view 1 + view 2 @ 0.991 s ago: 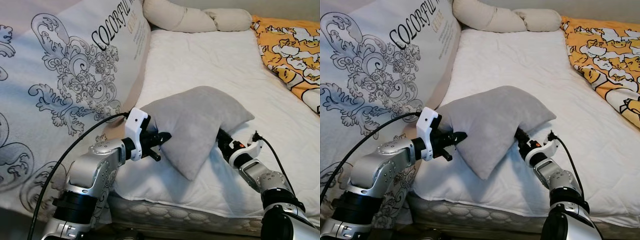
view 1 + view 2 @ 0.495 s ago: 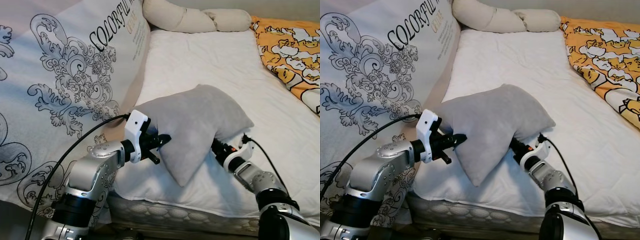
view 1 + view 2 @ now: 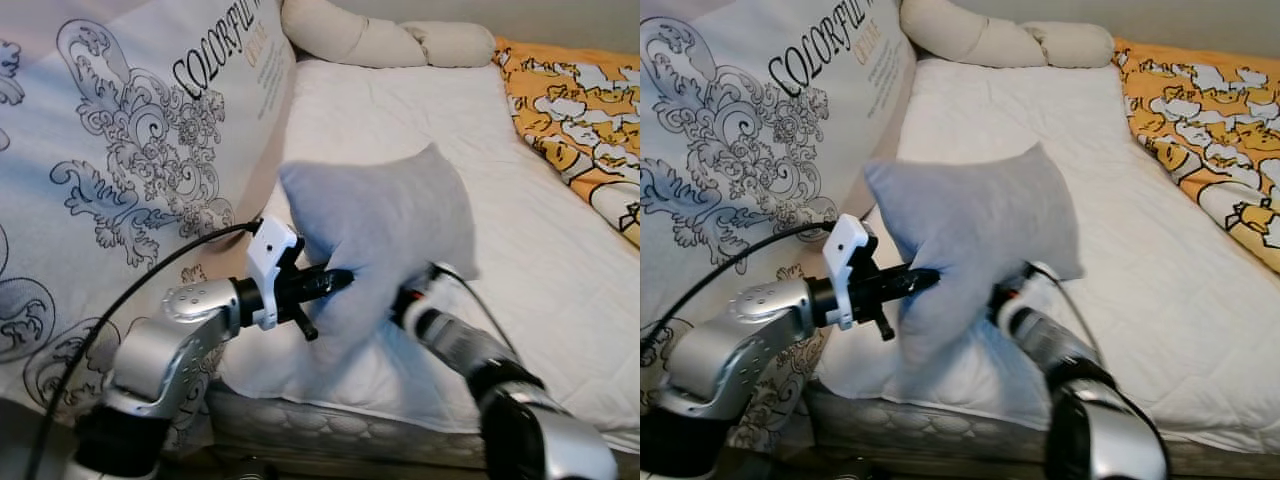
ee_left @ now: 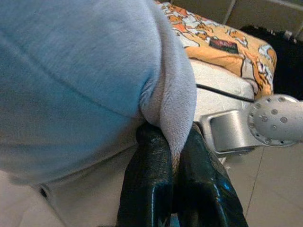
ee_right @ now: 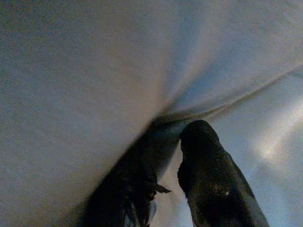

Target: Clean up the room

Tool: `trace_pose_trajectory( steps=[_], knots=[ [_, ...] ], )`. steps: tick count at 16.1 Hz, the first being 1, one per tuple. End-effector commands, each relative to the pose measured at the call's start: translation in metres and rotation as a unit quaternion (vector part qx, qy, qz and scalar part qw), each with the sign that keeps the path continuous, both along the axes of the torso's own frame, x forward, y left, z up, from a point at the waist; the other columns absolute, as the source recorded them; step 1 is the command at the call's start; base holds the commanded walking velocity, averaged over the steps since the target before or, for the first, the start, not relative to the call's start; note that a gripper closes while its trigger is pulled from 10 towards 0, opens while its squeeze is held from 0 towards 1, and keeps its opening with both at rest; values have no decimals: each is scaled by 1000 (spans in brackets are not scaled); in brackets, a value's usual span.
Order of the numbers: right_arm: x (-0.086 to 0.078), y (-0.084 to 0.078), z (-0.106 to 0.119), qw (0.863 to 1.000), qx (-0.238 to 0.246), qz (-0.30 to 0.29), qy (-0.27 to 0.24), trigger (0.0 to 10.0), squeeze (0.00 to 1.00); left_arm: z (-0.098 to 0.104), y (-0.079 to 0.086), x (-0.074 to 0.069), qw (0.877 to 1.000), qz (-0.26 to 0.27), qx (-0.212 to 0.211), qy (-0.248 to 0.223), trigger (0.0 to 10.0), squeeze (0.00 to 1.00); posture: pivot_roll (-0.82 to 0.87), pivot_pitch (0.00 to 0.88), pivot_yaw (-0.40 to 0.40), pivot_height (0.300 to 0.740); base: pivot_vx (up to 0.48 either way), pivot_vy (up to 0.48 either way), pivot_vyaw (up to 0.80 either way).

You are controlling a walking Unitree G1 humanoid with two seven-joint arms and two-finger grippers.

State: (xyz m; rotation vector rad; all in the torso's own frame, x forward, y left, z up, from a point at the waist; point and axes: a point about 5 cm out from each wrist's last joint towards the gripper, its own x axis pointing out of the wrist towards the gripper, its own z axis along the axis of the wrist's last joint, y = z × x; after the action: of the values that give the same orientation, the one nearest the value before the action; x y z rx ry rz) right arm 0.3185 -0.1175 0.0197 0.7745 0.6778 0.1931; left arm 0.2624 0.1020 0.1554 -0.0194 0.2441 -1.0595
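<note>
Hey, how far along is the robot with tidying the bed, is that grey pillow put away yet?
Not yet. Done: the grey pillow is lifted off the white mattress. In hand: the left gripper pinches a fold of its edge, and the right gripper is at its underside, though that grip is unclear. Left: set it down, perhaps by the beige pillows at the head; the orange blanket lies rumpled.

White bed point(image 3: 520, 250); cream bolster point(image 3: 380, 40) at its head; orange patterned blanket point(image 3: 580, 120) right; ornate printed cushion point(image 3: 120, 170) left.
</note>
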Motion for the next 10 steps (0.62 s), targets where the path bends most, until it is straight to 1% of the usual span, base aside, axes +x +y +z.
trace_pose_trajectory(
  steps=[1, 3, 4, 6, 7, 8, 9, 10],
  knots=[
    [6, 15, 7, 1000, -15, 18, -8, 0, 0, 6, -6, -7, 1000, -24, -5, -12, 0, 0, 119, 0, -35, 740, 0, 0, 0],
    [14, 29, 18, 999, -24, 35, -28, 0, 0, 7, 1, -8, 1000, -1, 1, -10, 0, 0, 152, 0, -54, 740, 0, 0, 0],
    [25, 49, 36, 995, -41, 69, -63, 0, 0, 5, 14, -10, 999, 37, 17, -10, 0, 0, 188, 0, -77, 740, 0, 0, 0],
    [31, 65, 49, 988, -64, 103, -93, 0, 0, 2, 25, -12, 996, 82, 28, -4, 0, 0, 201, 0, -85, 740, 0, 0, 0],
    [32, 69, 52, 985, -74, 119, -104, 0, 0, 0, 30, -13, 995, 99, 34, -6, 0, 0, 217, 0, -97, 740, 0, 0, 0],
    [32, 75, 57, 976, -96, 148, -124, 0, 0, -4, 40, -15, 990, 136, 48, -11, 0, 0, 228, 0, -105, 740, 0, 0, 0],
    [32, 79, 58, 970, -111, 168, -137, 0, 0, -7, 47, -16, 985, 163, 59, -14, 0, 0, 228, 0, -105, 740, 0, 0, 0],
    [32, 79, 58, 967, -118, 175, -140, 0, 0, -9, 53, -17, 980, 185, 67, -20, 0, 0, 238, 0, -115, 740, 0, 0, 0]
  ],
)
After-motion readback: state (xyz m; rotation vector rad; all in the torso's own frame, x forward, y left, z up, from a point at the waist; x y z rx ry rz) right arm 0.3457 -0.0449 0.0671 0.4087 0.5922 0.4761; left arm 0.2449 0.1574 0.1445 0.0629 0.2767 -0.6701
